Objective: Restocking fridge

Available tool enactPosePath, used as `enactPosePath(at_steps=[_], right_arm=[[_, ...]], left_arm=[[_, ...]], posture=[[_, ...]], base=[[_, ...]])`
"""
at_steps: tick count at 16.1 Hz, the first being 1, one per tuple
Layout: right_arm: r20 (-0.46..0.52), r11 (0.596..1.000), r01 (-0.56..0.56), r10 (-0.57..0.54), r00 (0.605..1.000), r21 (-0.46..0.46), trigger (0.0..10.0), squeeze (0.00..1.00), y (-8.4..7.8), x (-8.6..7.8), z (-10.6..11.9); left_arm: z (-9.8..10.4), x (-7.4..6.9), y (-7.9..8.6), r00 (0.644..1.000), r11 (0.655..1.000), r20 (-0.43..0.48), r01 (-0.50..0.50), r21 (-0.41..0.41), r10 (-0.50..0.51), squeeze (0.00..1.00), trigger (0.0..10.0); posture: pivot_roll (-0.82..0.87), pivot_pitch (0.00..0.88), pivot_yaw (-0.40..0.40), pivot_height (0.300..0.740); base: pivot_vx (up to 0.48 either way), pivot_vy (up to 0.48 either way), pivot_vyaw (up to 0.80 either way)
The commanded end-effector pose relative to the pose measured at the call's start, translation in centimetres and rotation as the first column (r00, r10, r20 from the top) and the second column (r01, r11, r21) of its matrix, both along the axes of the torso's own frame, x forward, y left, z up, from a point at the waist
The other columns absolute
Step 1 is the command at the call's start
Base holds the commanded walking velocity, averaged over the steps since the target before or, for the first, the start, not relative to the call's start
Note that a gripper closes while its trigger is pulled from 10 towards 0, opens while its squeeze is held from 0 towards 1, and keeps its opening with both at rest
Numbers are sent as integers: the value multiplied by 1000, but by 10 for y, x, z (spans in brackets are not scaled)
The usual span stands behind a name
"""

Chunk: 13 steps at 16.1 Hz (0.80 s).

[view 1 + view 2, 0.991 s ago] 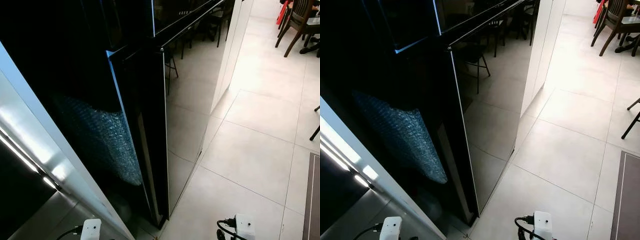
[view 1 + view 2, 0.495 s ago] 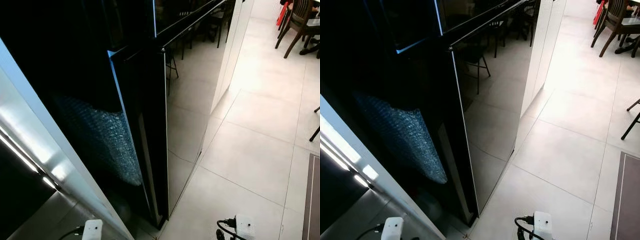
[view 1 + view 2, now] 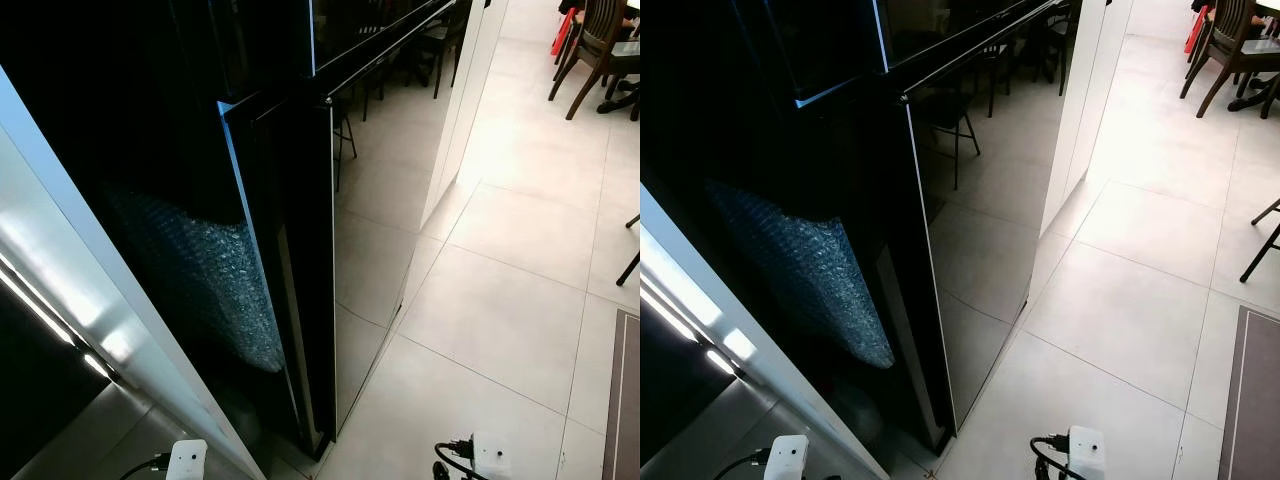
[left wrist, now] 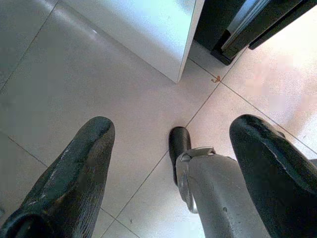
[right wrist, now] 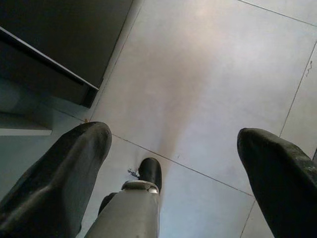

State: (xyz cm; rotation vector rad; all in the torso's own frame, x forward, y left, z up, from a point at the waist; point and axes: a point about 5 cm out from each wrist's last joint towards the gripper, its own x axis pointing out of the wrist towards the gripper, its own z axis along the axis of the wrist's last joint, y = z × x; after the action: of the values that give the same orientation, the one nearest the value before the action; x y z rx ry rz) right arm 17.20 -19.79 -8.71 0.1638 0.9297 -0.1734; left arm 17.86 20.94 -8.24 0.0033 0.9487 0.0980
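— Straight ahead of the robot, what stands there?
— A tall black fridge (image 3: 370,200), its glossy doors shut and mirroring chairs and floor tiles. Against its dark side, low down, hangs a sheet of bubble wrap (image 3: 805,270). A white panel (image 3: 60,270) runs diagonally on the robot's left.
— And the hands?
— Both arms hang idle, pointing at the pale tiled floor (image 3: 500,320). The left hand (image 4: 168,163) has its two black fingers spread wide with nothing between them. The right hand (image 5: 173,168) is likewise spread and empty. Each wrist view looks down on a silver leg and black foot.
— Anything else?
— Wooden dining chairs (image 3: 595,45) stand far off on the right.
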Motion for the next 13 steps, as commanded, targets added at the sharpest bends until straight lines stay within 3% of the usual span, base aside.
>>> enactPosePath(at_steps=[1, 13], right_arm=[[-8, 1000, 12, -11, 1000, 15, 10000, 0, 3, -2, -1], [-3, 1000, 11, -11, 1000, 17, 10000, 0, 3, 0, -1]], left_arm=[[-1, -3, 2, 1000, 1000, -24, -3, 4, 3, 0, 10000], [-1, -1, 0, 1000, 1000, -22, 1, -4, -1, 0, 10000]], posture=[[-16, 0, 18, 740], [-17, 0, 14, 740]], base=[[0, 0, 0], [0, 0, 0]])
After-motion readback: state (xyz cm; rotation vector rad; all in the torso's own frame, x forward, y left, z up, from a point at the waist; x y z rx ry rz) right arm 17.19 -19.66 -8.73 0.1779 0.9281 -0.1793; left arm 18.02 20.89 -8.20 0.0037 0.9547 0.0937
